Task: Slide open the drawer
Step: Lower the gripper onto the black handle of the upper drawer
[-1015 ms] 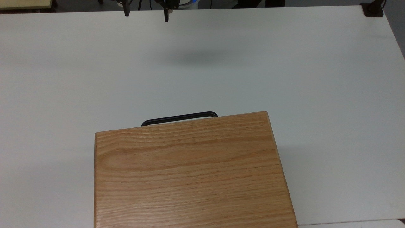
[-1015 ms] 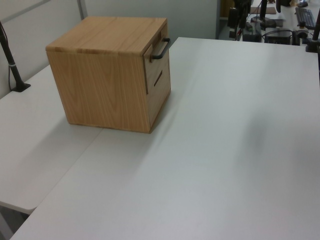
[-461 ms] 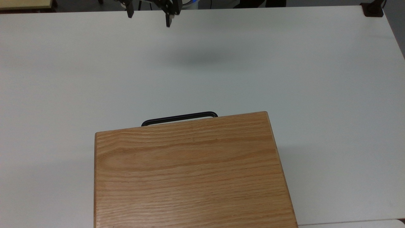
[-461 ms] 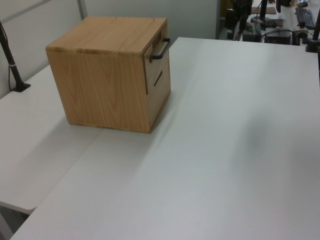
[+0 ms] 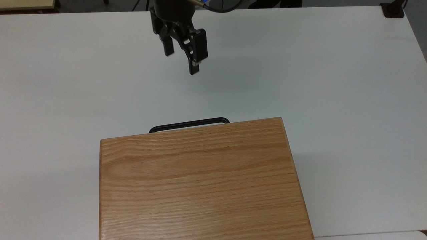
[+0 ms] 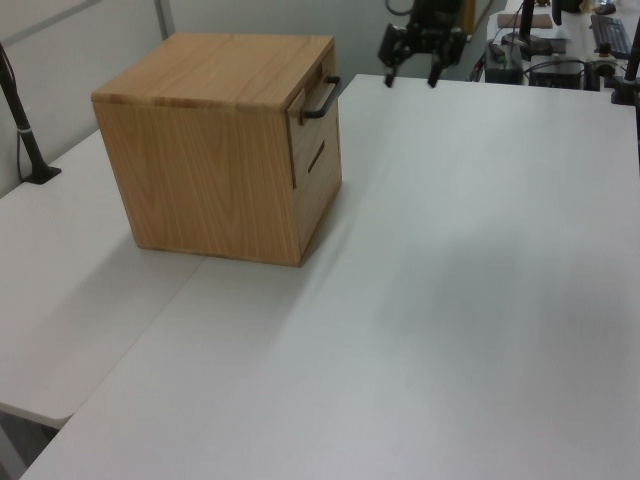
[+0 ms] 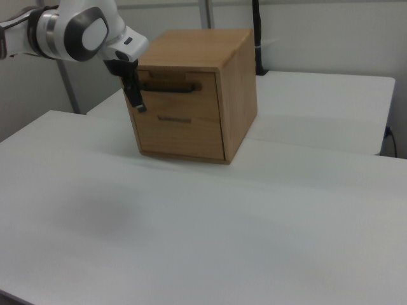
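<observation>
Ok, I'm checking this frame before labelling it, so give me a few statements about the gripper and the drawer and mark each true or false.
1. The gripper is open. True.
2. The gripper grips the black handle. False: it hangs over the table, apart from the handle.
3. The drawer is pulled far out. False: its front sits about level with the cabinet front.
4. The cabinet stands on the white table. True.
</observation>
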Controlling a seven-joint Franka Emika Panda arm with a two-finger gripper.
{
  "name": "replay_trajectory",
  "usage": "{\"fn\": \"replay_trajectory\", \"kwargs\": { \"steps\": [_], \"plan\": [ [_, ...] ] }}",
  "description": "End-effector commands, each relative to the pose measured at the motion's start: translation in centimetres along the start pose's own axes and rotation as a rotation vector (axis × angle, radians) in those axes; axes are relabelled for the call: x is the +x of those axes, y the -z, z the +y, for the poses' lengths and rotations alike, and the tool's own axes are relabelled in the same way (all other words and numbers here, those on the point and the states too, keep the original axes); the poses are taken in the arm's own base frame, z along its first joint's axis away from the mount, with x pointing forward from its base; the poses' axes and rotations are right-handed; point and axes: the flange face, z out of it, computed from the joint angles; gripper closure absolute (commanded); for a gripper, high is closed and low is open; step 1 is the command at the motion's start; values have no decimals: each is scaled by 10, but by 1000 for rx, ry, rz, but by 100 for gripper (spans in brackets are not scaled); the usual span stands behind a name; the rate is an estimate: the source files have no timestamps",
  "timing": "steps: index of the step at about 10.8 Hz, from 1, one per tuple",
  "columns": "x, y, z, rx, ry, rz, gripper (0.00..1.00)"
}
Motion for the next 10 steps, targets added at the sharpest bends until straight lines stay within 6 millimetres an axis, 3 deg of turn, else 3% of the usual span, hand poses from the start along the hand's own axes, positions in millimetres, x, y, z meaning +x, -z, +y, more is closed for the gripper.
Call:
{"fn": "replay_trajectory", "kwargs": {
  "steps": [1, 4, 6, 10],
  "plan": [
    [23, 10, -10, 263, -279, -56, 54],
    [35, -24, -15, 333, -368, -82, 66],
    [45, -45, -17, 373, -458, -64, 66],
    [58, -62, -23, 391, -485, -50, 65]
  ]
}}
